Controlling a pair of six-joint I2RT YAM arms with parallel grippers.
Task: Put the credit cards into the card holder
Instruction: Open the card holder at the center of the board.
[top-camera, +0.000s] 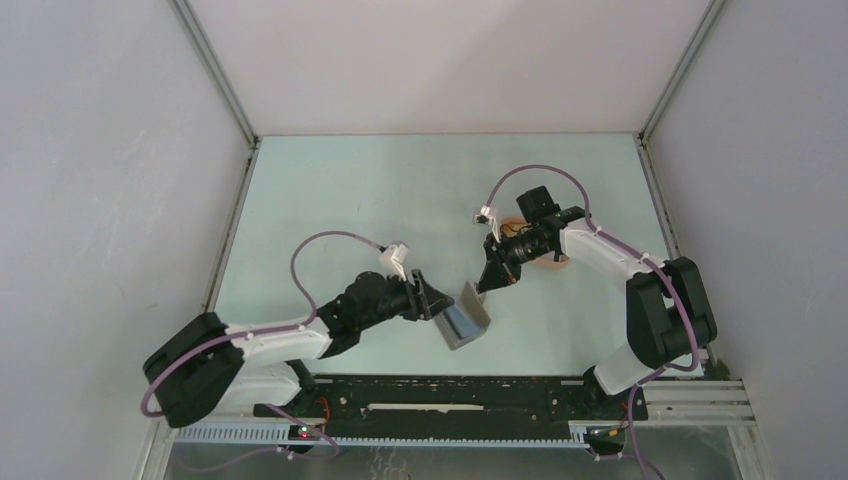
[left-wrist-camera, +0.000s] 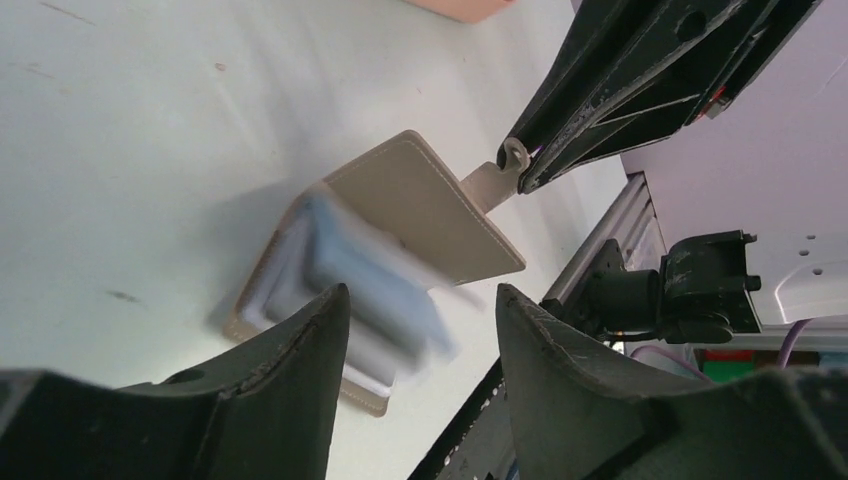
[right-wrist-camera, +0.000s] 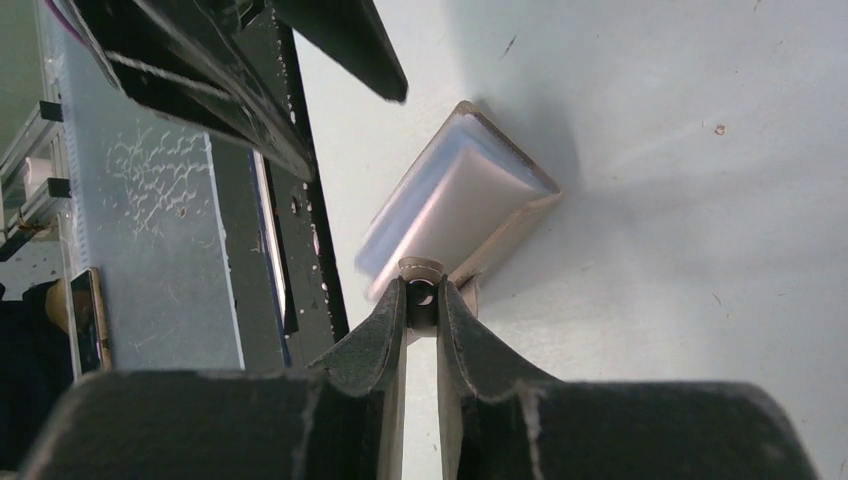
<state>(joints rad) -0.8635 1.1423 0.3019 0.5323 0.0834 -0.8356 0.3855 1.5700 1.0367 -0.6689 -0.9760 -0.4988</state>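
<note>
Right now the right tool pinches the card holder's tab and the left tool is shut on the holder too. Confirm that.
Wrong about the left tool: it is open, its fingers spread apart, as the left wrist view shows. The right tool does pinch the tab of the card holder.

Light blue card (left-wrist-camera: 385, 295) is blurred, its edges unclear — peach tray (left-wrist-camera: 462, 8) cut off by the top edge.

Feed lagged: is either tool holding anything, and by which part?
The right tool pinches the card holder by the small tab on its flap; the left tool is open, gripping nothing.
</note>
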